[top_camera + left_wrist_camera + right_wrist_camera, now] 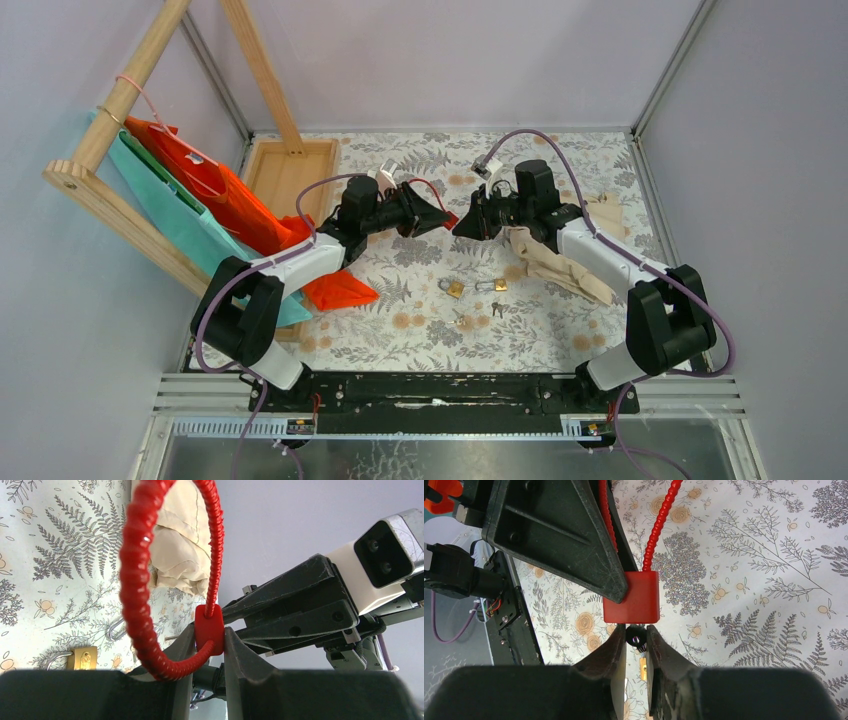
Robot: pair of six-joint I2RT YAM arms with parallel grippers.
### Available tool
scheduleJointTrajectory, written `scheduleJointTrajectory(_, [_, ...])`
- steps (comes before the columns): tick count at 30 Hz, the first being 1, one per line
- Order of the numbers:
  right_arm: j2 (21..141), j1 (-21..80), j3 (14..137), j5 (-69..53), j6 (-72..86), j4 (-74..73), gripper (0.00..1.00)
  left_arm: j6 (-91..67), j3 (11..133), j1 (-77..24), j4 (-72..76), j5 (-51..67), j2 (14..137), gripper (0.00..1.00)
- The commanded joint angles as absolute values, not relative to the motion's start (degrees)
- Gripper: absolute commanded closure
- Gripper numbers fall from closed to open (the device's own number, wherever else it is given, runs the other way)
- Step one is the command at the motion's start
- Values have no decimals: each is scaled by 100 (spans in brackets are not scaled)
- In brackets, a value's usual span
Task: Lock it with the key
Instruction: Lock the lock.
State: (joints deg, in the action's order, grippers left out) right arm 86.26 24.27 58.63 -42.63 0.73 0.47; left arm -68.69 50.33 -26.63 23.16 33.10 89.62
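Item: small red padlock body [631, 597] with a long ribbed red cable shackle [137, 580], held raised over the fern-and-flower patterned worktop [560, 170] at its middle, between the two arms. Left end effector [209, 642]: jaws closed narrowly on the two sides of the red body, with the cable looping upward from it. Right end effector [636, 645]: fingers pinched together on a small dark key [636, 639]; only its head shows, right at the lower face of the red body. Obstruction: a black finger of the left end effector covers one upper corner of the body in the right wrist view. Writing: two small brass padlocks with steel shackles [455, 289] lie on the worktop nearer the arm bases; one has a stamped face, too small to read. Loose keys [497, 309] lie just beside them. Crumpled beige cloth [560, 268] lies under the right arm. Orange bag [230, 195] and teal bag [165, 215] hang on a slanted wooden frame [120, 95] at left, with a shallow wooden tray [290, 165] nearby.
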Motion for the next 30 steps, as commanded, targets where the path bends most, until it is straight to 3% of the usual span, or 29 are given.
scheduleJointTrajectory(1, [8612, 2494, 6082, -4213, 42, 117, 88, -6874, 5037, -2683, 2640, 3387, 8895, 100])
scheduleJointTrajectory(11, [8670, 2440, 6110, -4491, 219, 194, 100, -6766, 4972, -2677, 2799, 3408, 8845, 100])
scheduleJointTrajectory(30, [8777, 2205, 6006, -5087, 756, 606, 100, -6677, 4855, -2680, 3116, 3447, 8797, 100])
